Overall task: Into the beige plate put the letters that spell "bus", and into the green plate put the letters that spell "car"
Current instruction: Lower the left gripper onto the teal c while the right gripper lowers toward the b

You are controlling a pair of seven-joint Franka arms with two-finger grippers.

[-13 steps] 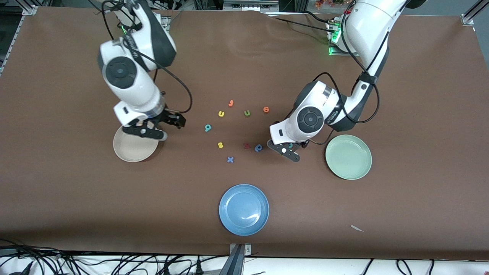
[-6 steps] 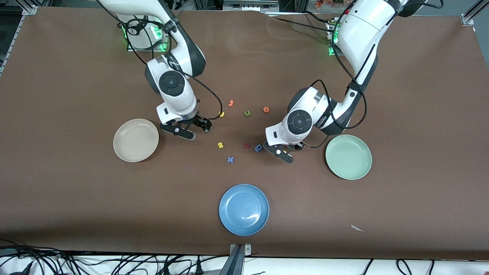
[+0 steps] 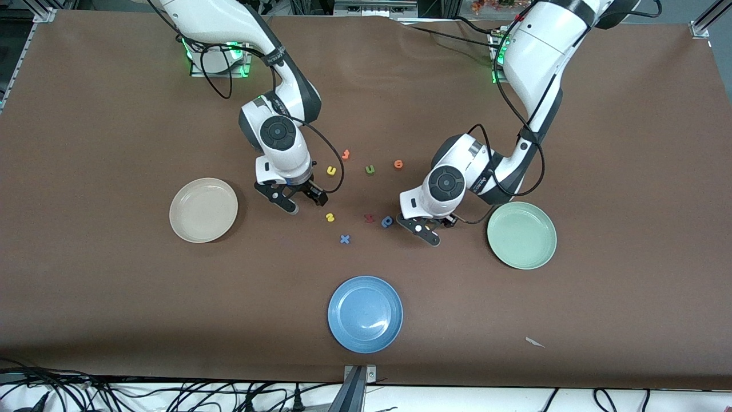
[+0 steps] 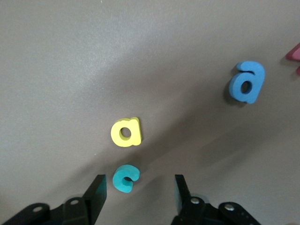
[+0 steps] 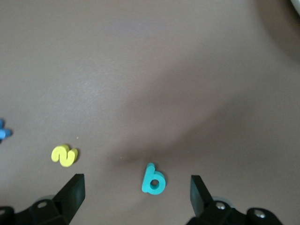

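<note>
The teal c (image 4: 125,178) lies on the bench between the left tool's (image 4: 139,193) part-closed fingers, untouched, beside the yellow a (image 4: 126,132); the front view hides both. The teal b (image 5: 153,180) lies between the wide-open fingers of the right tool (image 5: 137,188), which has swung here from over the beige plate (image 3: 203,209).

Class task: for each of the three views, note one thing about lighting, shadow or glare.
Front view: a bright glare streak on the blue plate. Left wrist view: a soft shadow band lies across the table beside the teal c. Right wrist view: a broad blurred shadow runs above the teal b.
</note>
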